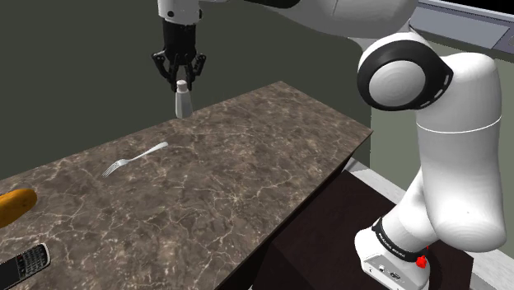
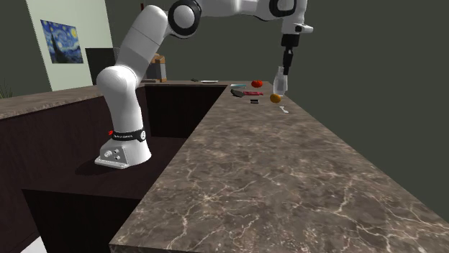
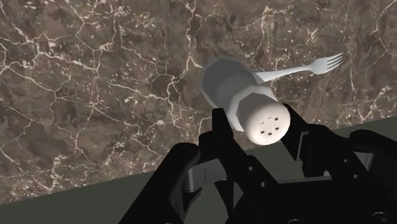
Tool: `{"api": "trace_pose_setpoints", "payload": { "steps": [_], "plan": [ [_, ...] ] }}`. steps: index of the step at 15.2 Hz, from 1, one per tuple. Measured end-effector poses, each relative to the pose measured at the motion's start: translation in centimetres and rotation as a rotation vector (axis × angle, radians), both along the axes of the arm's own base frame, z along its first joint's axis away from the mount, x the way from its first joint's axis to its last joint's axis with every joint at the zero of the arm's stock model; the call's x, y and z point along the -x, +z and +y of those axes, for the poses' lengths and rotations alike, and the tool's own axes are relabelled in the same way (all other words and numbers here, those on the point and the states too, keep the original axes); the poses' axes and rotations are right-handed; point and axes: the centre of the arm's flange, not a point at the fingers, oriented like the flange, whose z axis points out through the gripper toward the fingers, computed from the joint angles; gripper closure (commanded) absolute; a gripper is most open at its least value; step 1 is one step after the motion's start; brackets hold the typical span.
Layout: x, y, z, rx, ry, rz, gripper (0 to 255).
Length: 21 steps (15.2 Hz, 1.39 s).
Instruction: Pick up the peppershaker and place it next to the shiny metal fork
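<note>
The white peppershaker (image 1: 183,102) hangs upright a little above the dark marble counter (image 1: 247,165), held by its cap. My black gripper (image 1: 182,81) is shut on that cap from above; in the wrist view its fingers (image 3: 220,127) press both sides of the perforated top (image 3: 267,121). A pale metal fork (image 1: 136,158) lies flat on the counter, toward the shoulder view's left of the shaker. Past the shaker's body in the wrist view lies the fork (image 3: 305,67). The second exterior view has the shaker (image 2: 278,83) under the gripper (image 2: 286,70), with the fork (image 2: 286,110) below on the counter.
An orange-brown oblong object (image 1: 12,206) and a dark phone (image 1: 23,264) lie at the shoulder view's left end of the counter. The counter's far edge (image 1: 99,148) runs just behind the fork. Small items, one of them red (image 2: 257,85), sit far down the counter.
</note>
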Motion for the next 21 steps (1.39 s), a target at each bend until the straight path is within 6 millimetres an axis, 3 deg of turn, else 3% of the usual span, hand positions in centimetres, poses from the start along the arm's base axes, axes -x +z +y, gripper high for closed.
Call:
{"api": "trace_pose_setpoints", "payload": {
  "steps": [21],
  "plan": [
    [0.0, -11.0, 0.0, 0.0, 0.0, 0.0, 255]
  ]
}}
